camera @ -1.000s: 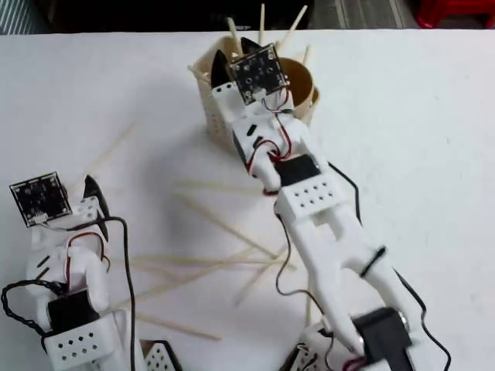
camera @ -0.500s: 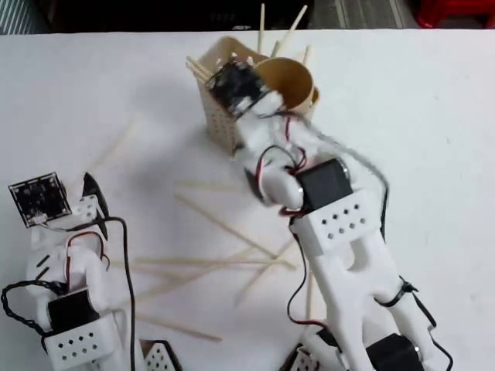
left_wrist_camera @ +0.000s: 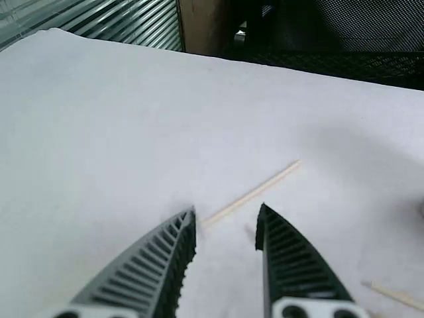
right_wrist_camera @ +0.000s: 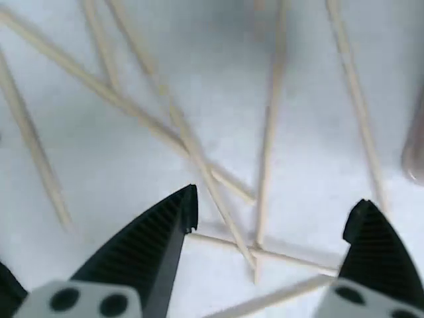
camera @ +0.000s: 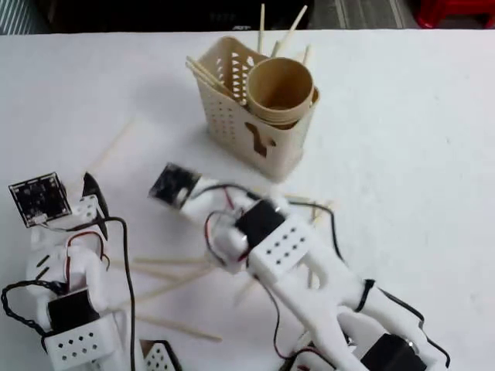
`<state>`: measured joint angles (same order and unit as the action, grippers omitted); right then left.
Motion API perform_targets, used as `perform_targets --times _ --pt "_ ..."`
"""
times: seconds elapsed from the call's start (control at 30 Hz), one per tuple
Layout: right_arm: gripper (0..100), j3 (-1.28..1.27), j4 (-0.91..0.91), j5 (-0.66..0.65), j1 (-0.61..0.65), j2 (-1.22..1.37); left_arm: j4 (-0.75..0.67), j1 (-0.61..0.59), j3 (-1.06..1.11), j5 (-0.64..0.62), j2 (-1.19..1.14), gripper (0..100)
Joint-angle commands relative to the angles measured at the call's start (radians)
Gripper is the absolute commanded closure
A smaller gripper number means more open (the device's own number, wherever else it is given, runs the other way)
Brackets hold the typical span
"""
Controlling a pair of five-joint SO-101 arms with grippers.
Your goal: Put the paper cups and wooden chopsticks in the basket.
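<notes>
A cream perforated basket (camera: 232, 116) stands at the back middle of the table. Stacked paper cups (camera: 280, 89) and a few wooden chopsticks (camera: 203, 73) sit inside it. Several loose chopsticks (camera: 174, 263) lie crossed on the white table in front. My right gripper (right_wrist_camera: 277, 205) is open wide and hangs low over this pile (right_wrist_camera: 199, 159), holding nothing. Its arm (camera: 267, 236) stretches in from the front right. My left gripper (left_wrist_camera: 226, 222) is open at the front left (camera: 97, 202), with a single chopstick (left_wrist_camera: 252, 194) lying on the table just beyond its tips.
Only one chopstick (camera: 112, 147) lies apart at the left. A few chopsticks (camera: 317, 209) show beside the right arm, just in front of the basket. White table surface stretches to the right of the basket, and dark floor lies beyond the far edge.
My right arm has drawn back from above the basket and swung down toward the front left, over the loose chopsticks. The left arm has not moved.
</notes>
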<state>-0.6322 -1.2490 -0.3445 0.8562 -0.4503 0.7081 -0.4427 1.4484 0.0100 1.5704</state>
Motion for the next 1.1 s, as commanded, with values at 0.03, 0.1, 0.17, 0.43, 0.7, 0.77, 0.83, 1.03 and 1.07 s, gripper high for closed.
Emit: perform_targets --times 0.03,0.1,0.17,0.43,0.7,0.77,0.83,1.03,1.07 --pt "64.2 -0.035 0.131 0.078 0.096 0.033 -0.023 -0.002 -0.005 -0.008 0.015 84" --pt "61.3 -0.028 0.168 0.094 0.117 0.107 -0.025 -0.002 -0.005 -0.008 0.015 84" --pt "55.3 -0.003 0.193 0.118 0.120 0.191 -0.025 -0.002 -0.005 -0.008 0.015 84" --pt "43.0 0.138 0.193 0.144 0.119 0.466 -0.025 -0.002 -0.005 -0.008 0.015 84" --pt "43.0 0.232 0.193 0.144 0.050 0.630 -0.023 -0.002 -0.005 -0.008 0.015 84" --pt "45.1 0.241 0.193 0.141 0.022 0.656 -0.023 -0.002 -0.005 -0.008 0.015 84" --pt "51.5 0.247 0.193 0.140 0.007 0.673 -0.023 -0.002 -0.005 -0.008 0.015 84" --pt "82.0 0.252 0.197 0.140 0.007 0.677 -0.025 -0.002 -0.005 -0.008 0.015 84" --pt "85.8 0.252 0.197 0.140 0.007 0.677 -0.025 -0.002 -0.005 -0.008 0.015 84"
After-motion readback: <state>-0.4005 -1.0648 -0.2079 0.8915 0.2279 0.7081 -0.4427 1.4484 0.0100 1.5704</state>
